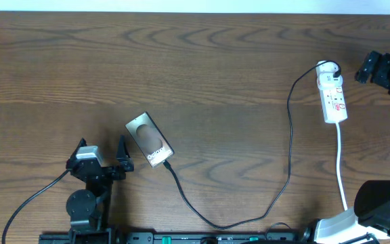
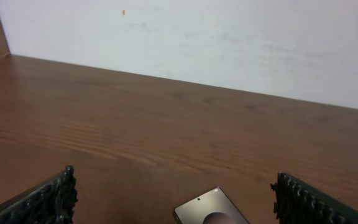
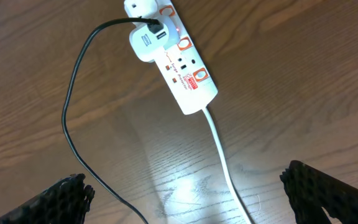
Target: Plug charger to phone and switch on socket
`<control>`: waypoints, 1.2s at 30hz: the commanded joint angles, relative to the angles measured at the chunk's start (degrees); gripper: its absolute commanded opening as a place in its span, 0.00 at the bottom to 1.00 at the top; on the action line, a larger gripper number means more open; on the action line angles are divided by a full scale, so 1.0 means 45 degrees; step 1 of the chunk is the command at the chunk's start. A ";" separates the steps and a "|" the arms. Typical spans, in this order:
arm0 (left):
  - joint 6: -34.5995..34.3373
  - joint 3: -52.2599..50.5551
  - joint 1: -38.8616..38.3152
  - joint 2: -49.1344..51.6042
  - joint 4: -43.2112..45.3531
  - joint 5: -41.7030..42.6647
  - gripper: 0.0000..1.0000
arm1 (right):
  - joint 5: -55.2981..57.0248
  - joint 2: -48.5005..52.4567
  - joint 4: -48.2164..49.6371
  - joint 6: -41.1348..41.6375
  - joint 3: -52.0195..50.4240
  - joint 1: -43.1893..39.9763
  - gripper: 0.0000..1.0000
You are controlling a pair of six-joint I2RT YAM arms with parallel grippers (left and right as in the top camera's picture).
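Holding the left hand just left of the phone, fingers spread wide apart and gripping nothing. Showing the phone lying flat on the wooden surface, its lettered end meeting the charger tip, though not clearly enough to tell whether it is seated. Looping the charger far out to the phone's right and up to a white adapter sitting in the socket. Hovering the right hand beyond the socket, farthest right of the phone, fingers likewise wide apart and empty. Trailing a white cord from the socket.
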 commanded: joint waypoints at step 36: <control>0.0563 -0.0160 -0.0117 -0.0078 -0.0452 0.0738 0.98 | 0.0063 -0.0107 -0.0010 0.0102 0.0087 0.0024 0.99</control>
